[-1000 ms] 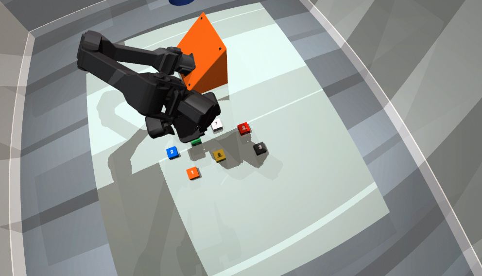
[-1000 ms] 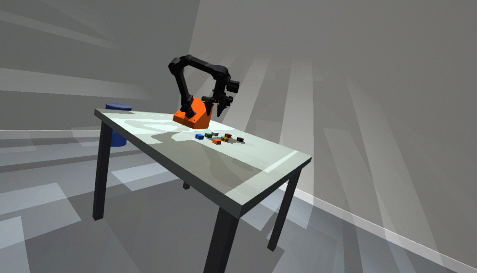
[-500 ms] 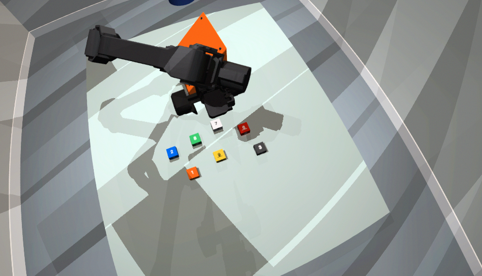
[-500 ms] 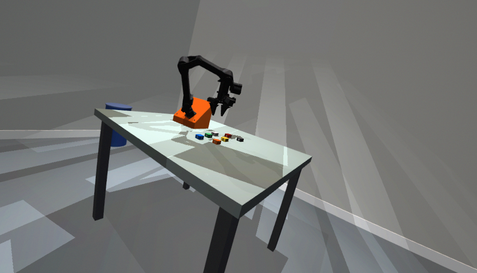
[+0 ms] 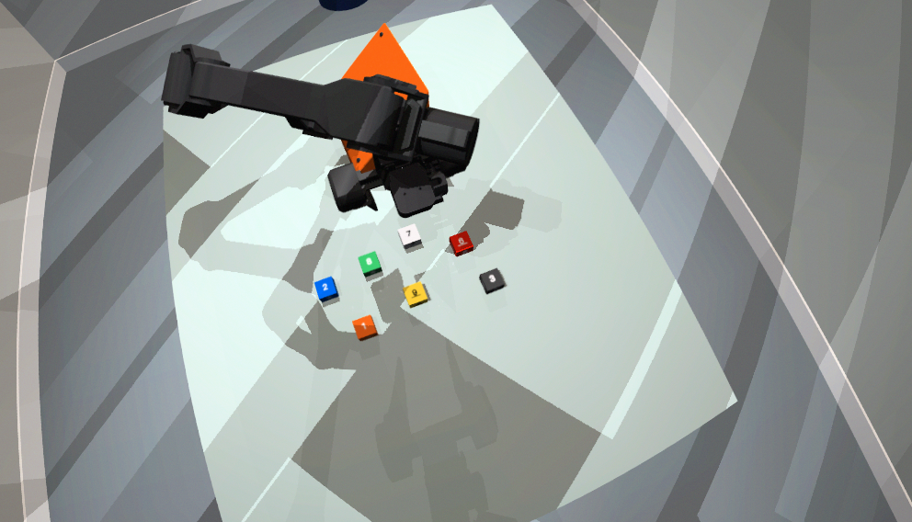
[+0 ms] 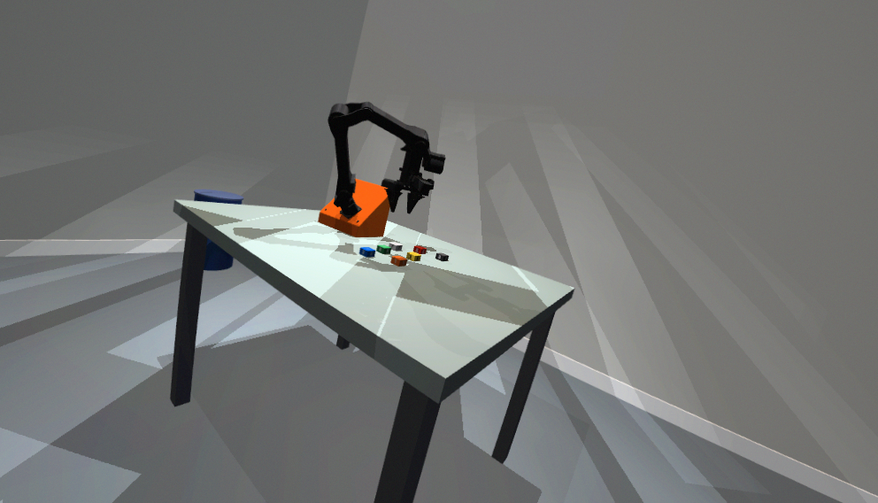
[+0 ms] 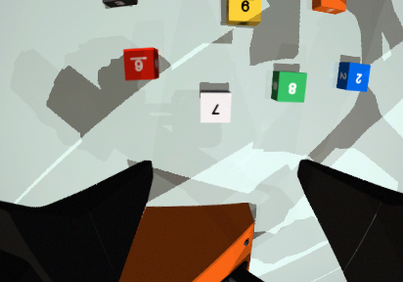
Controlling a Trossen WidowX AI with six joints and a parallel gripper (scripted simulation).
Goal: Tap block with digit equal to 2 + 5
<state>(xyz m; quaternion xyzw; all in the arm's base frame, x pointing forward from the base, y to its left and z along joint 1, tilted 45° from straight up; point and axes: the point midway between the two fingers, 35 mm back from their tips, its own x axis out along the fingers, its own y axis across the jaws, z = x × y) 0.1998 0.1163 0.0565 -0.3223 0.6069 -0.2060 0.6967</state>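
The white block [image 5: 406, 237] [image 6: 395, 247] [image 7: 215, 108] shows the digit 7 and stands on the table [image 5: 605, 328] [image 6: 311, 271]. My gripper [image 6: 402, 211] [image 7: 227, 168] is open and empty, high above the table. In the wrist view the white block lies ahead of the fingertips, somewhat left of the middle between them. In the top view the fingers are mostly hidden under the arm, and the white block shows just in front of it.
Near the white block stand green 8 [image 5: 370, 263] [image 7: 291, 87], red underlined 6 [image 5: 461, 243] [image 7: 141, 65] and yellow underlined 9 [image 5: 416, 293] [image 7: 244, 6]. Farther off are blue 2 [image 5: 325, 288], orange 1 [image 5: 364, 326] and black 3 [image 5: 491, 279]. The orange base [image 6: 368, 213] stands behind.
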